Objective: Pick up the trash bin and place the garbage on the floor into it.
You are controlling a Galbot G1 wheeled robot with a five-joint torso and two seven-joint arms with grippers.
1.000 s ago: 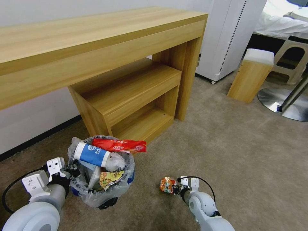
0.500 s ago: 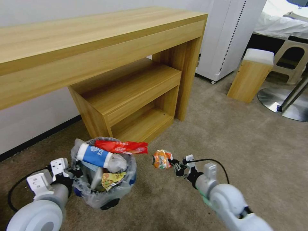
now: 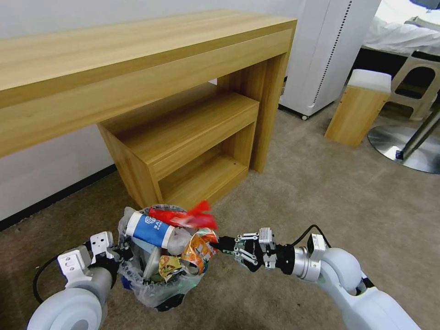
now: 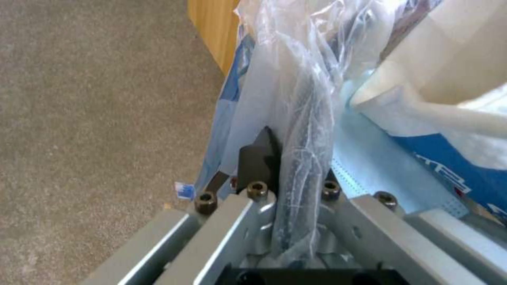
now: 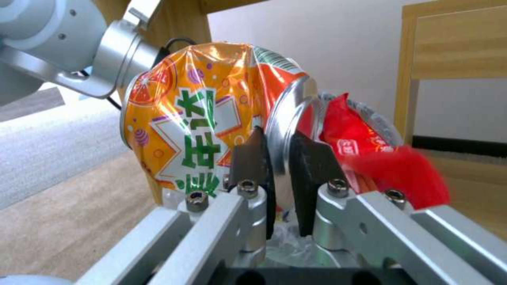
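Observation:
The trash bin (image 3: pixel 160 286), small and blue with a crinkly plastic liner, is heaped with garbage: a blue-white cup (image 3: pixel 149 229), a red wrapper (image 3: pixel 183 217) and a yellow wrapper (image 3: pixel 168 266). My left gripper (image 3: pixel 120 253) is shut on the bin's near-left rim. In the left wrist view, that left gripper (image 4: pixel 277 158) pinches rim and liner (image 4: pixel 296 91), beside a pale-blue mask (image 4: pixel 370 166). My right gripper (image 3: pixel 219 245) is shut on a crushed orange can (image 3: pixel 199 250) at the bin's right rim. The right wrist view shows this right gripper (image 5: pixel 277 158) clamping the can (image 5: pixel 195 134) by its metal end.
A wooden desk (image 3: pixel 137 59) with a lower shelf unit (image 3: pixel 183 137) stands right behind the bin. A white appliance (image 3: pixel 330 50), a wooden stool (image 3: pixel 360 107) and a metal chair base (image 3: pixel 403 151) are at the far right. Open beige carpet (image 3: pixel 321 201) lies to the right.
My right gripper has lifted the orange can off the carpet and carried it left to the bin's rim. The left arm and bin have shifted a little right; the red wrapper tipped up.

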